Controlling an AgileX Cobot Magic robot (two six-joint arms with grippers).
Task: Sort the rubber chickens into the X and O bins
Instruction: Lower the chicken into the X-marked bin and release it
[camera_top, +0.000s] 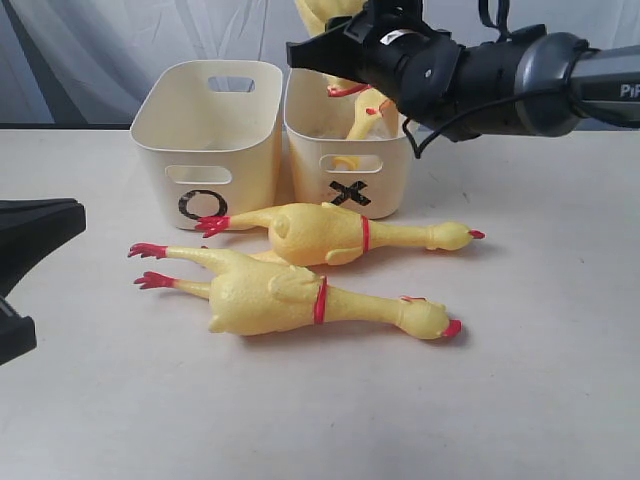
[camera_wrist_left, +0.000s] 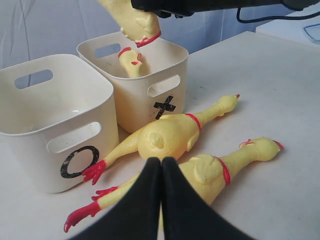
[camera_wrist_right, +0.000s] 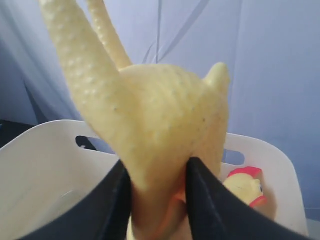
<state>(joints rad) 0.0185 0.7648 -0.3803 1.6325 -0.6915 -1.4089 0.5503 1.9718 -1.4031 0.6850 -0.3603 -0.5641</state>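
Held chicken (camera_top: 320, 15) hangs in the right claw (camera_top: 325, 55) above the X bin (camera_top: 385, 175) in the exterior view. A second chicken (camera_top: 368, 112) stands inside and fills part of the opening. The far chicken (camera_top: 330, 232) and near chicken (camera_top: 290, 298) lie on the tabletop (camera_top: 540, 380) before the bins. I think the long body may catch on the rim or lean out.

In the left wrist view the left claw (camera_wrist_left: 161, 172) is pressed together, holding nothing. The O bin (camera_wrist_left: 30, 130) shows nothing inside, as far as I can see.

In the right wrist view the claw pinches the soft body, which could slip and fall outside the bin
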